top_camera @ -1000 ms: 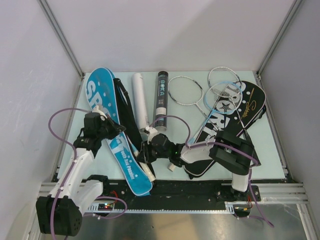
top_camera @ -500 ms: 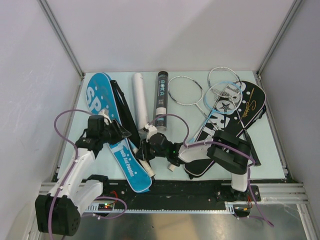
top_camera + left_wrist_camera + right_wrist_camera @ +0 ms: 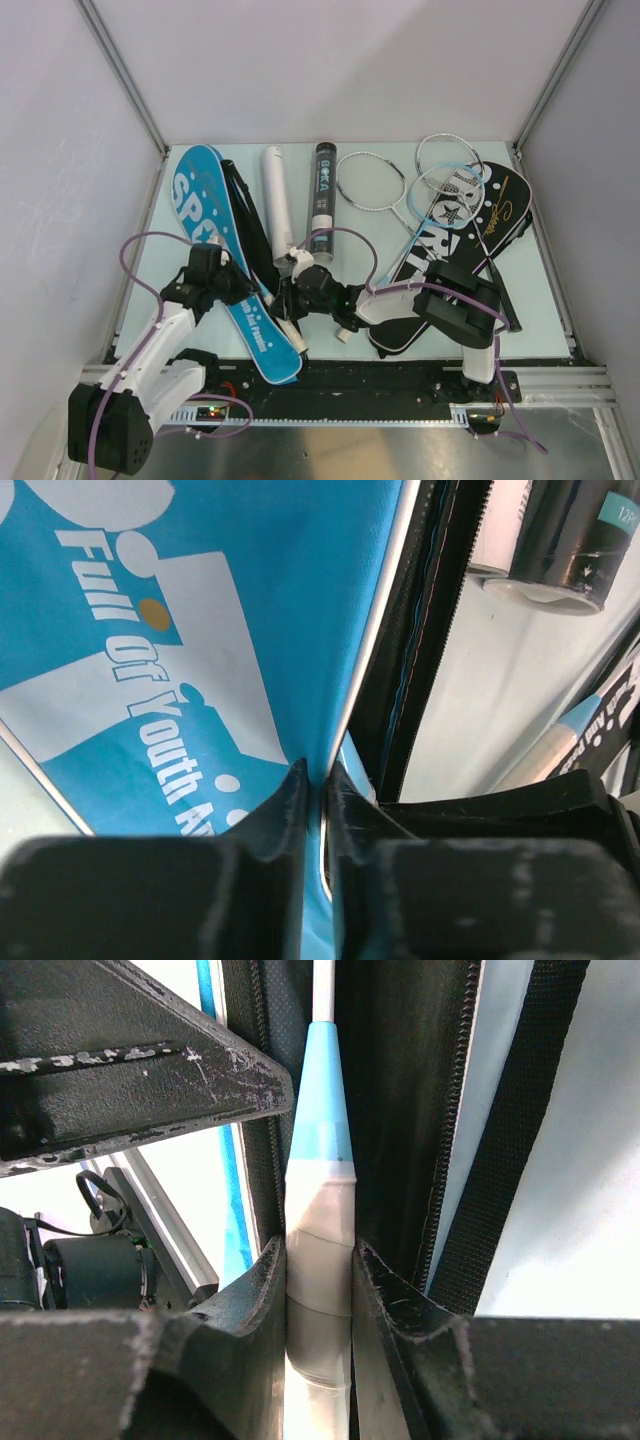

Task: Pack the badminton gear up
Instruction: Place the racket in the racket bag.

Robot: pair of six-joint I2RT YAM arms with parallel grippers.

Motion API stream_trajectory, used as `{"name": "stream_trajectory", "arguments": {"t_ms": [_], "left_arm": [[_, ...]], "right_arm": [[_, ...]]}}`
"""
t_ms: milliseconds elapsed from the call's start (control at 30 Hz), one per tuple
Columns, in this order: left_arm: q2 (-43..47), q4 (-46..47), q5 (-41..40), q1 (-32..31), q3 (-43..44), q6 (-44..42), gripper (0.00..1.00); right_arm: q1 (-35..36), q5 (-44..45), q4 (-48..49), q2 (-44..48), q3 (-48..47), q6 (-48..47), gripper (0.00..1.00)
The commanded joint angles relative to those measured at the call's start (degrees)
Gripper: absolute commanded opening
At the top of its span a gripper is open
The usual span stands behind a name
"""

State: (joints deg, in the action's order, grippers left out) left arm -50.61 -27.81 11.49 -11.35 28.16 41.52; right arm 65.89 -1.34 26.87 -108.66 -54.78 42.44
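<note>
On the pale green table point(image 3: 540, 290), at the left, lies the long blue racket-shaped fabric cover with white "SPORT" letters point(image 3: 200, 195), running from the far left corner down to the near edge. The left gripper point(image 3: 238, 290) is on the right border of this cover, about at its middle. In the left wrist view its fingers point(image 3: 290, 800) are almost together and they pinch the white piped edge of the cover. Just right of this edge runs a black zipper band point(image 3: 245, 210). Next comes the long white tube point(image 3: 277, 195), lying near the cover. Below the tube, the right gripper point(image 3: 288, 305) reaches in from the right. Its jaws are pressed on the white taped racket handle with a light blue cone point(image 3: 318, 1210). The thin shaft goes up between black zippered edges, and the head is hidden. Right of the white tube lies the long black tube point(image 3: 323, 195), just beside it. Further right are two thin silver rackets point(image 3: 370, 180) and one light blue racket point(image 3: 447, 195), crossing one another. They lie partly on the black racket-shaped cover with gold writing point(image 3: 490, 225).
</note>
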Motion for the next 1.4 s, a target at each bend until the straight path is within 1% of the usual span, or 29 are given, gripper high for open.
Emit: {"name": "stream_trajectory", "arguments": {"t_ms": [0, 67, 133, 267, 367, 533, 667, 900, 1067, 1167, 1300, 1367], "left_arm": [[0.5, 0.5, -0.6, -0.4, 0.9, -0.2, 0.06], [1.7, 0.0, 0.3, -0.4, 0.9, -0.2, 0.02], [3.6, -1.0, 1.1, -0.4, 0.5, 0.2, 0.01], [7.6, -2.8, 3.8, -0.5, -0.8, 1.1, 0.0], [9.9, -4.5, 5.7, -0.5, -0.1, 0.7, 0.0], [10.9, -5.6, 10.6, -0.4, 1.6, 1.7, 0.0], [12.0, -5.6, 12.2, -0.4, 3.4, 2.7, 0.0], [13.7, -5.5, 14.8, -0.4, 5.1, 5.8, 0.0], [15.2, -5.6, 14.3, -0.4, 5.2, 6.8, 0.0], [15.4, -5.5, 13.2, -0.5, 4.5, 7.7, 0.0], [15.5, -4.5, 12.5, -0.4, 3.2, 9.7, 0.0], [15.7, -4.1, 11.5, -0.4, 2.8, 10.1, 0.0]], "right_arm": [[0.2, 2.0, 4.8, 0.4, -2.8, -0.3, 0.0], [-0.1, 2.1, 4.7, 0.4, -2.9, 0.1, 0.0], [-0.3, 2.6, 4.7, 0.5, -2.8, 0.6, 0.0], [-1.2, 3.7, 6.5, 0.3, -2.9, 1.2, 0.0], [-2.3, 3.2, 8.0, -0.4, -3.0, 2.1, 0.0], [-3.0, 3.0, 9.3, -1.4, -3.0, 3.1, 0.0], [-2.6, 2.5, 10.1, -3.6, -4.0, 3.5, 0.0], [-1.1, 4.7, 10.3, -6.7, -5.7, 2.8, 0.0], [-0.6, 5.6, 10.2, -8.2, -6.7, 3.3, 0.0], [-0.3, 7.3, 10.3, -8.6, -7.1, 5.4, 0.01], [0.5, 11.9, 9.7, -9.5, -8.4, 6.4, 0.07], [0.7, 13.2, 8.9, -10.3, -9.4, 6.6, 0.11]]}}
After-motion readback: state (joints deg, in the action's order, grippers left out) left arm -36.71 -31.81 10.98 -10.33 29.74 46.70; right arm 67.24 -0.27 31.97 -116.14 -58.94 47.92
